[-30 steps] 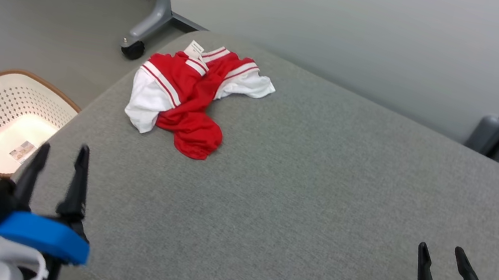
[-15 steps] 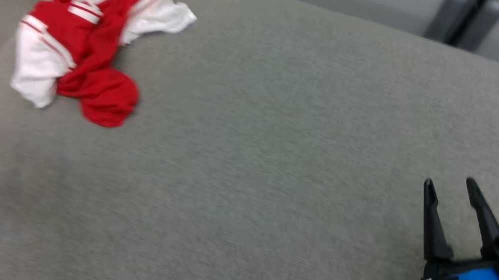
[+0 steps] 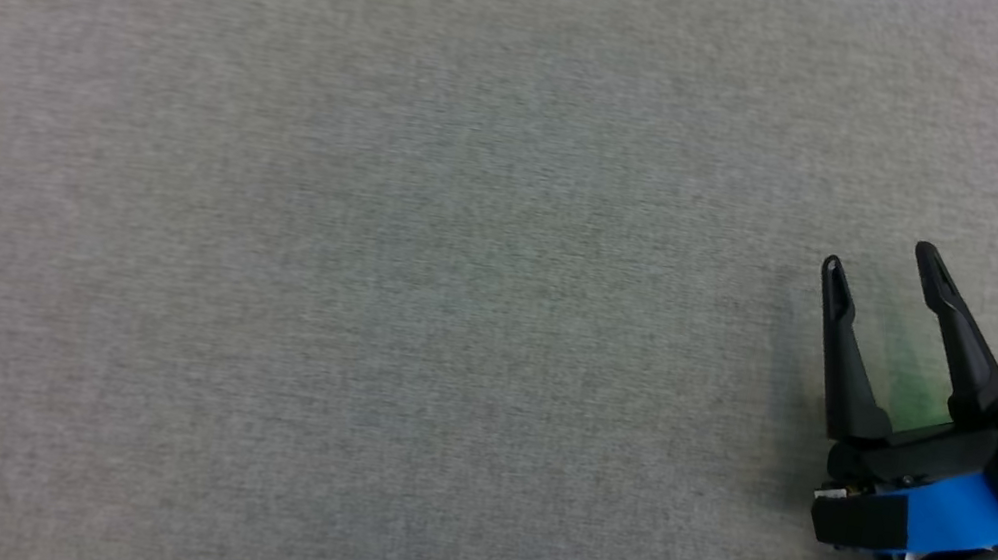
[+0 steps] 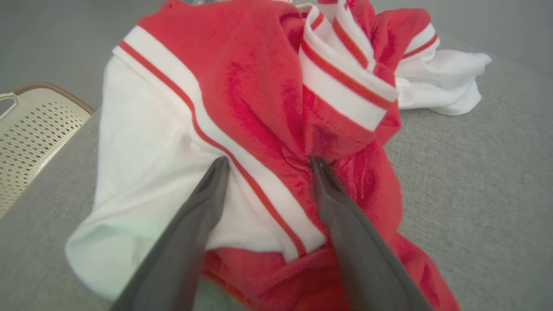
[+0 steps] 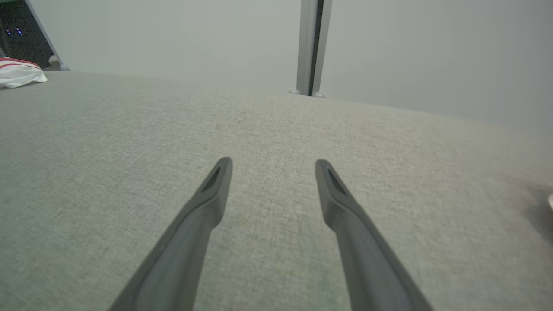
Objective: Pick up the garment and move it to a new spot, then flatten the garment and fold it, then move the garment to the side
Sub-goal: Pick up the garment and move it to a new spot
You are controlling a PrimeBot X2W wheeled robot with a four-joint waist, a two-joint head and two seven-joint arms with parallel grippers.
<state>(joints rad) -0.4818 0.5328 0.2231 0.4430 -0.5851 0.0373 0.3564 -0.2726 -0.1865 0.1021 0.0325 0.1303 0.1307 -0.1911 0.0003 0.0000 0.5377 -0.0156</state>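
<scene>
Grey cushion (image 3: pixel 453 313); basket (image 4: pixel 30 125) alongside, inside partly seen; L hand (image 4: pixel 268 160) spread over garment (image 4: pixel 259 86).

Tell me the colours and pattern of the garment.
Red and white garment, with red-striped white bands; clearest in the left wrist view.

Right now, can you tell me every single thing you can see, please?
red and white crumpled cloth garment: one, red with white stripes and panels, near the grey surface's edge, at the left jaws' tips.
grey woven fabric surface: one, grey, under the garment and both jaws.
cream perforated plastic basket: one, cream with a brown rim, beside the surface, lower down.
grey metal post: one, grey, behind the surface's far edge.
left jaws: one pair, dark fingers, open, tips at the garment.
right jaws: one pair, dark fingers, open, over bare surface.
</scene>
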